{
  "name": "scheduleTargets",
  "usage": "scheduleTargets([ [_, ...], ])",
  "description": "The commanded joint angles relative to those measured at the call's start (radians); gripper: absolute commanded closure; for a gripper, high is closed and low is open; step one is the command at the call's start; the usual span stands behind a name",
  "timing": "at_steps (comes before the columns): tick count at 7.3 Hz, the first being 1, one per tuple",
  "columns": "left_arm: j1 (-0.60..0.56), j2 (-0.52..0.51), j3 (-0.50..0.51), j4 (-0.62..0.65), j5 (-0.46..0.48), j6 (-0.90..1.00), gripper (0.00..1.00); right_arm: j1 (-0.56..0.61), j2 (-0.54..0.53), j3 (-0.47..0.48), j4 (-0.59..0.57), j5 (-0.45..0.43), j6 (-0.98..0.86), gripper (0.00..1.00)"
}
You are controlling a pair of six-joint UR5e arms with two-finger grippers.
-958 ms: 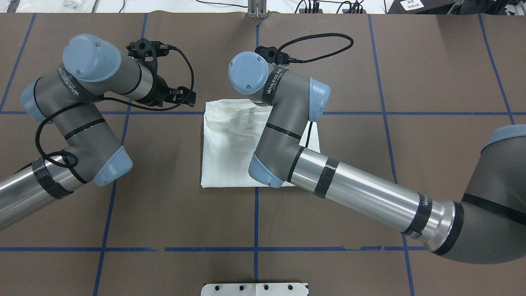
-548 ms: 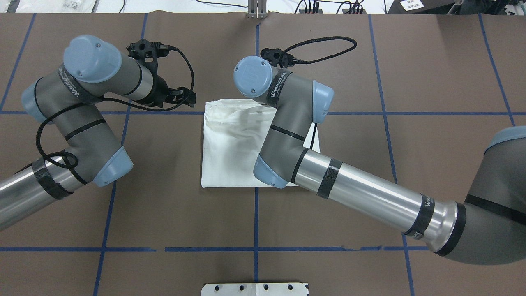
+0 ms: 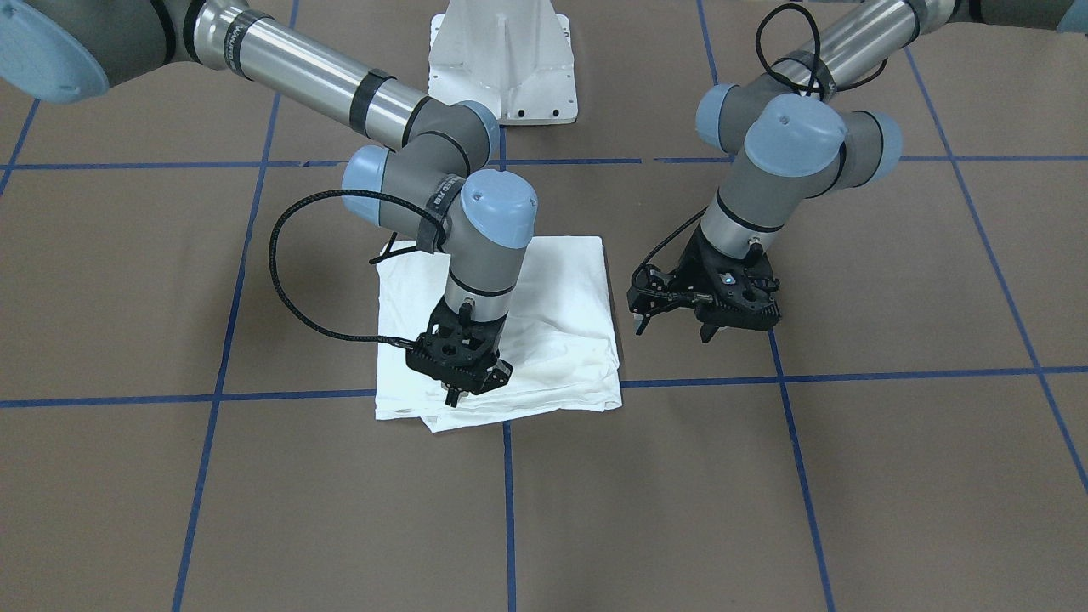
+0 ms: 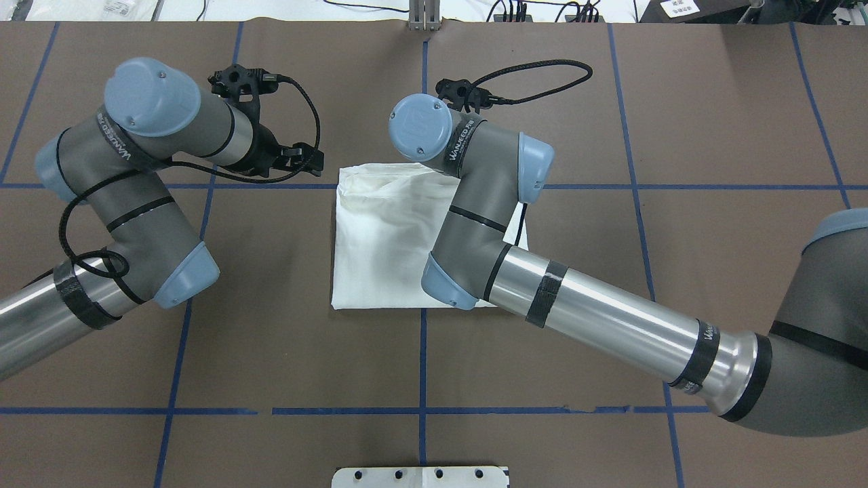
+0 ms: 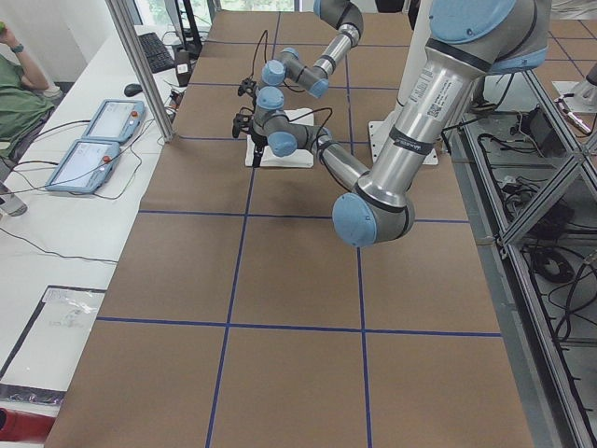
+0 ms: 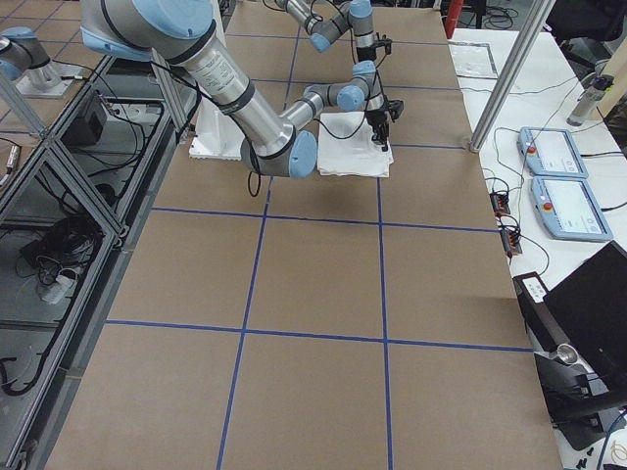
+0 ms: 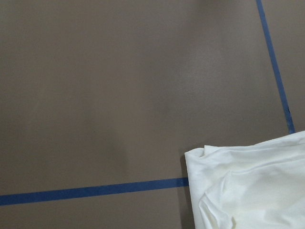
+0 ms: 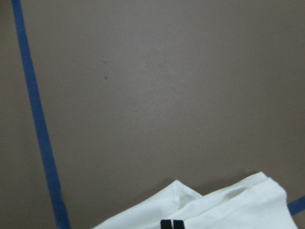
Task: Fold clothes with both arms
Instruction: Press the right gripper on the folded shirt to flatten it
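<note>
Midway along the bench [image 4: 712, 285], between the white pedestal [image 3: 501, 59] and the edge on the operators' side, the white shirt [image 4: 380, 244] is lying folded into a rough square, its layers rumpling at the border farthest from the robot. The right arm [image 4: 597, 312] is reaching across the shirt, and the right gripper [image 3: 456, 393] is pointing down over that far border, toward the shirt's right-hand corner. Its claw is clenched, the black fingertips [image 8: 167, 224] pressing together just over the cloth; whether any fabric is caught, I cannot tell. The left gripper [image 3: 673, 327] is hanging above bare bench just beside the shirt's left side, apart from it, its claw released with the fingers spreading. A blue tape line [image 4: 678, 186] is passing under the shirt near its far border.
</note>
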Motion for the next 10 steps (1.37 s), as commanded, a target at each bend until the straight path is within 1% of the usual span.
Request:
scheduleTargets([
  [1, 0.0, 0.001, -0.001, 0.0, 0.0, -0.001, 0.0, 0.008, 0.0, 0.001, -0.097, -0.077, -0.037, 1.0],
  [2, 0.0, 0.001, -0.001, 0.0, 0.0, -0.001, 0.0, 0.008, 0.0, 0.0, -0.114, -0.1, -0.039, 1.0],
  [3, 0.0, 0.001, -0.001, 0.0, 0.0, -0.001, 0.0, 0.006, 0.0, -0.002, -0.111, -0.1, -0.039, 0.9],
  [4, 0.0, 0.001, -0.001, 0.0, 0.0, -0.001, 0.0, 0.006, 0.003, -0.003, -0.106, -0.102, -0.086, 0.01],
  [5, 0.0, 0.001, -0.001, 0.002, 0.0, -0.001, 0.0, 0.017, 0.009, 0.001, -0.1, -0.088, -0.103, 0.0],
  [6, 0.0, 0.007, -0.001, 0.0, -0.002, 0.003, 0.0, 0.028, 0.013, 0.016, -0.097, -0.027, -0.143, 0.0],
  [8, 0.0, 0.012, -0.001, 0.0, -0.003, 0.014, 0.0, 0.026, 0.003, 0.099, -0.056, 0.115, -0.163, 0.0],
  [9, 0.0, 0.012, -0.001, 0.0, -0.005, 0.014, 0.0, 0.009, -0.006, 0.13, -0.056, 0.136, -0.183, 0.0],
  [10, 0.0, 0.013, -0.001, 0.0, -0.003, 0.014, 0.0, -0.036, -0.031, 0.157, -0.054, 0.13, -0.201, 0.0],
])
